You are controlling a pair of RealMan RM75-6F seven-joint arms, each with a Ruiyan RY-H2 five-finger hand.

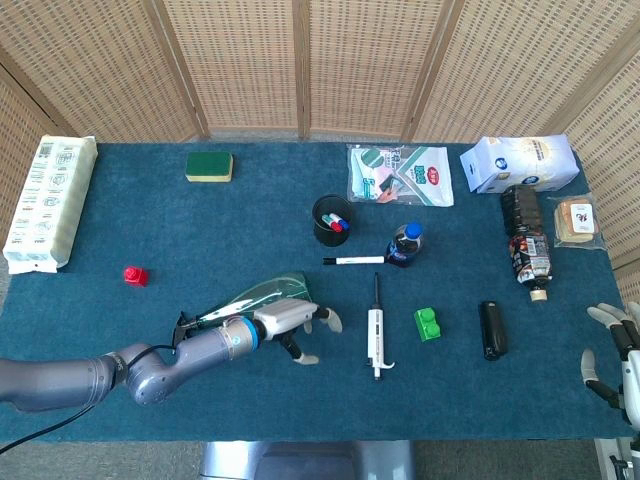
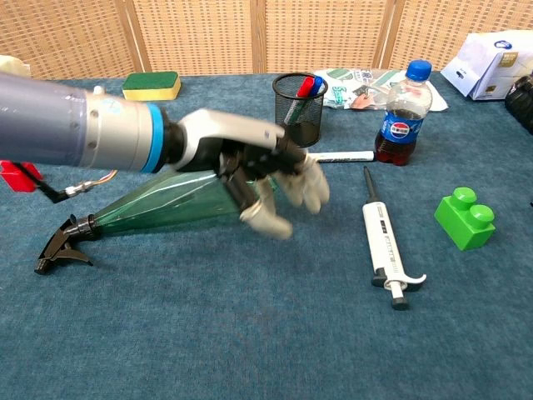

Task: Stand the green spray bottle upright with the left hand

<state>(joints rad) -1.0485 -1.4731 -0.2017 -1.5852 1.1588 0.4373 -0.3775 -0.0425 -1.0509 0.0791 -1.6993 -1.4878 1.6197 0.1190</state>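
The green spray bottle (image 1: pixel 250 298) (image 2: pixel 158 204) is clear green with a black trigger head (image 2: pixel 60 248). It lies slanted, with the trigger head on the blue cloth and the wide base lying on it toward the right. My left hand (image 1: pixel 295 322) (image 2: pixel 258 171) is open at that base end, fingers over it and thumb on the near side; it is blurred in the chest view. At the head view's bottom right edge, off the table, my right hand (image 1: pixel 618 355) holds nothing, its fingers spread.
A white pipette (image 1: pixel 376 335) (image 2: pixel 385 246) and a green block (image 1: pixel 428 323) lie right of the hand. Behind it are a black marker (image 1: pixel 353 260), a mesh pen cup (image 2: pixel 300 108) and a cola bottle (image 2: pixel 403 112). A red block (image 1: pixel 135 275) sits to the left.
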